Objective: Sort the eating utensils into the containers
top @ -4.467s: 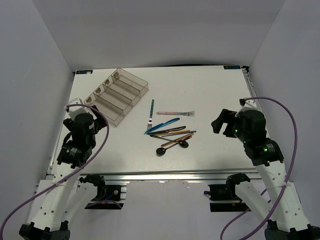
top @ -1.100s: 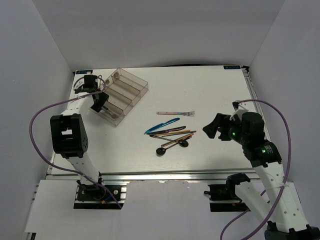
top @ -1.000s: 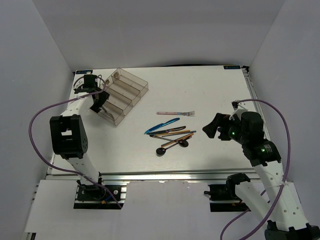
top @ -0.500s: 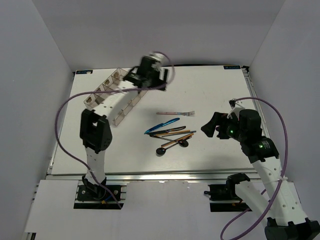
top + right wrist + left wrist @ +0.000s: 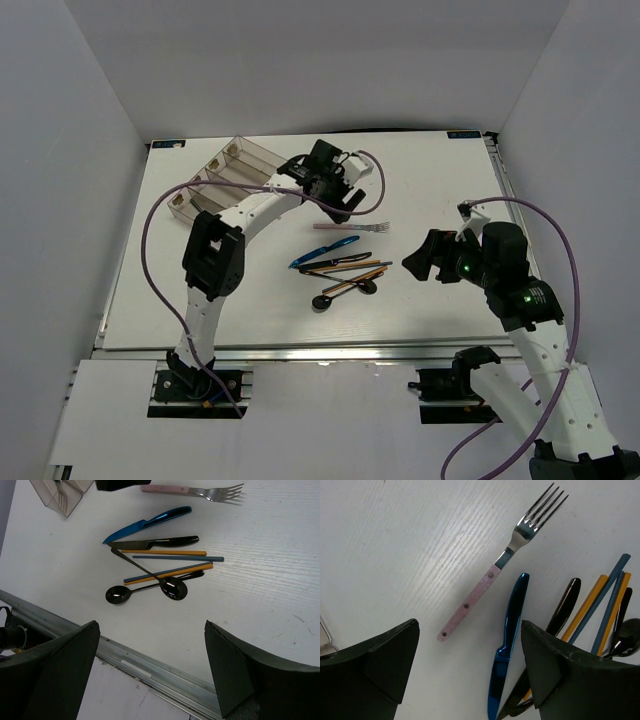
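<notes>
We see a white, wood-grained table (image 5: 200,300) boxed in by plain pale grey walls (image 5: 300,60). At its far left corner sits a clear organizer tray (image 5: 250,158); its small tan labels (image 5: 178,200) are too small to read. The left gripper (image 5: 338,196), fingers spread wide around nothing, hangs over a pink-handled fork (image 5: 500,564) mid-table. Just beside it lie a blue knife (image 5: 511,630), orange and blue chopsticks (image 5: 170,553) and black spoons (image 5: 117,595). The right gripper (image 5: 420,262), likewise spread, hovers nearer the right edge.
</notes>
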`<state>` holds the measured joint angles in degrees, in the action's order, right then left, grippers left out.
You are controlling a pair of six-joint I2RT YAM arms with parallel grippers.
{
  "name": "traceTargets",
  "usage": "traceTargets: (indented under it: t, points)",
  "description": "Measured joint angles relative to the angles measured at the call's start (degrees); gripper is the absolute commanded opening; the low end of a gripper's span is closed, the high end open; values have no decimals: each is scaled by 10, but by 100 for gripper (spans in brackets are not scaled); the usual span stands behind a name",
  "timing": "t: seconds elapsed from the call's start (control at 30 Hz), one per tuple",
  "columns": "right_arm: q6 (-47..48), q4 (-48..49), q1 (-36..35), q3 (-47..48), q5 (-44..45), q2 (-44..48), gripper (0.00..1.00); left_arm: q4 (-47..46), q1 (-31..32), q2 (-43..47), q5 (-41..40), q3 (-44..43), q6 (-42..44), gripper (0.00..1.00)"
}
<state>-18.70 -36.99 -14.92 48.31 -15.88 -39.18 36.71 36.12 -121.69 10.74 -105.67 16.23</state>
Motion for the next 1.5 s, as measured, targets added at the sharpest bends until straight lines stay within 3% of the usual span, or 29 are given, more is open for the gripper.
traceTargets:
  t: [0.2, 0.6, 0.73, 0.87, 0.9, 0.97, 1.0, 1.1, 1.17, 1.23, 1.37, 1.5]
  points:
    - [7, -8, 0, 0, -13, 4, 89, 32, 1, -85, 4, -97, 35, 89]
    - [13, -23, 0, 0, -20, 6, 89, 69, 4, -151, -6, -103, 35, 78]
    - [13, -23, 0, 0, -27, 6, 89, 59, 4, -161, -16, -107, 30, 63]
    - [13, -23, 0, 0, -34, 6, 89, 52, 4, -166, -18, -112, 23, 54]
    - [13, -23, 0, 0, -36, 6, 89, 52, 4, -167, -18, -114, 21, 46]
    - [13, -23, 0, 0, -39, 5, 89, 52, 4, -174, -16, -123, 17, 12]
    - [13, -23, 0, 0, -40, 4, 89, 55, 4, -179, -14, -134, 16, 0]
    - [13, -22, 0, 0, -43, 5, 89, 55, 8, -203, -40, -180, -22, 0]
    - [12, -19, 0, 0, -47, 5, 89, 24, 10, -201, -105, -187, -72, 0]
    - [11, -19, 0, 0, -49, 12, 89, -27, 8, -135, -217, -162, -167, 0]
    - [8, -8, 0, -5, -56, 17, 89, -34, -30, 18, -294, -52, -318, 0]
    - [-2, 15, 0, -10, -76, 17, 89, -72, -205, 202, -273, 98, -474, 0]
